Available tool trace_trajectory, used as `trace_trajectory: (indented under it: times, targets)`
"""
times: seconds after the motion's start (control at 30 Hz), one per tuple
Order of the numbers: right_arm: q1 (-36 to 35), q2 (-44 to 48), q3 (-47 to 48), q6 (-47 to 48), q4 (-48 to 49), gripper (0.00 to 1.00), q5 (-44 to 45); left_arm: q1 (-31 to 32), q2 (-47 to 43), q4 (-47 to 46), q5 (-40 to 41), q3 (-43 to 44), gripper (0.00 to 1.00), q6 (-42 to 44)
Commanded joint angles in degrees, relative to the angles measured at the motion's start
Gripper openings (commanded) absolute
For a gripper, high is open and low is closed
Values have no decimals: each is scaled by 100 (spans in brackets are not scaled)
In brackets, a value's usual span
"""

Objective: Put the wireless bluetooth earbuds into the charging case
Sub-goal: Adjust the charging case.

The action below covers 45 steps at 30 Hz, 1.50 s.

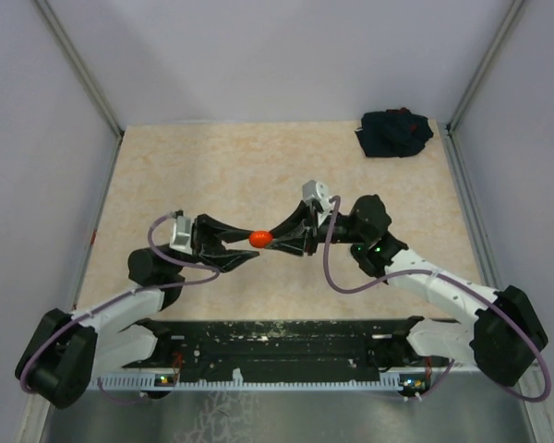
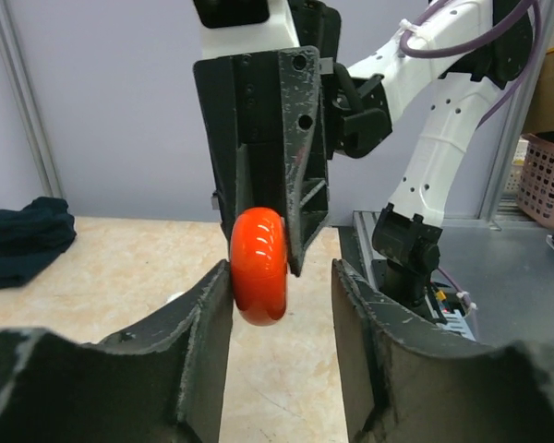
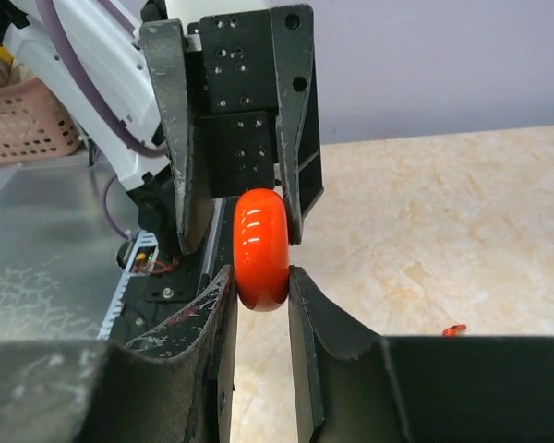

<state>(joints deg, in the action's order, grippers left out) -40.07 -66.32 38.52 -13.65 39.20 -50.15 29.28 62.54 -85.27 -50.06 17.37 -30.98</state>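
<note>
Currently R gripper (image 3: 261,277) clamps red charging case (image 1: 260,238) mid-air over table (image 1: 212,166) centre, L gripper (image 2: 282,272) jaws parted round it, holding nothing; prob. red earbud (image 3: 453,329) lies on table; advise firm R hold, L backs straight off.

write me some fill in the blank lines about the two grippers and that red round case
1. The red round case is pinched by the ____ arm's gripper.
2. The left gripper has its jaws ____, with one finger beside the case.
3. The dark cloth lies at the far ____ corner of the table.
4. A tiny red earbud lies on the ____, not in the case.
Missing words: right; open; right; table.
</note>
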Motion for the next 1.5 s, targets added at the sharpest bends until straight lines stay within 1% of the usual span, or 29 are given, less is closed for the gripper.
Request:
trace_trajectory:
  times: [0.0, 0.1, 0.2, 0.3, 0.43, 0.6, 0.67, 0.7, 0.8, 0.87, 0.9, 0.97, 1.0, 1.07, 1.1, 1.13, 1.23, 1.33, 1.47]
  targets:
    - [85, 299, 641, 1126, -1921, 0, -27, 40, -688, 1129, -91, 145, 55, 763]
    - [113, 315, 860, 1373, -2508, 0, -71, 48, -943, 2704, -113, 511, 62, 1331]
    - [114, 228, 1115, 1714, -3124, 0, -138, 45, -940, 3751, -233, 902, 66, 1658]
    - [113, 156, 1236, 1845, -3371, 0, -165, 55, -836, 4327, -345, 1184, 66, 1754]
    - [112, 94, 1296, 1864, -3375, 0, -232, 54, -662, 5242, -355, 1565, 66, 2013]
    - [114, 31, 1354, 1892, -3410, 0, -171, 64, -553, 5939, -492, 1822, 66, 2244]
    - [114, -1, 1372, 1905, -3404, 0, -170, 71, -529, 6011, -580, 1855, 61, 2244]
    - [114, -14, 1377, 1909, -3385, 0, -182, 71, -517, 6015, -620, 1858, 57, 2231]
    - [114, -62, 1393, 1893, -3334, 0, -203, 77, -461, 6014, -736, 1890, 49, 2179]
    - [114, -85, 1391, 1884, -3308, 0, -199, 72, -434, 6007, -815, 1918, 47, 2152]
    - [109, -91, 1390, 1876, -3299, 0, -178, 77, -419, 6005, -839, 1922, 44, 2135]
    - [108, -96, 1387, 1868, -3269, 0, -145, 80, -393, 6005, -885, 1936, 33, 2112]
    - [113, -91, 1367, 1848, -3212, 0, -124, 85, -383, 5994, -895, 1933, 25, 2097]
    - [111, -84, 1306, 1818, -3123, 0, -98, 78, -398, 5910, -870, 1908, 4, 2052]
    - [114, -85, 1272, 1801, -3087, 0, -72, 78, -419, 5859, -833, 1884, 0, 2008]
    - [112, -80, 1233, 1792, -3047, 5, -40, 78, -466, 5760, -774, 1847, 0, 1951]
    - [140, -63, 1059, 1715, -2879, 26, -30, 78, -616, 5352, -530, 1690, 0, 1719]
    - [183, -44, 853, 1481, -2481, 35, -141, 79, -751, 4907, -293, 1495, 0, 1431]
    - [183, -83, 672, 1135, -1886, 39, -293, 78, -735, 3945, -191, 1214, 0, 826]
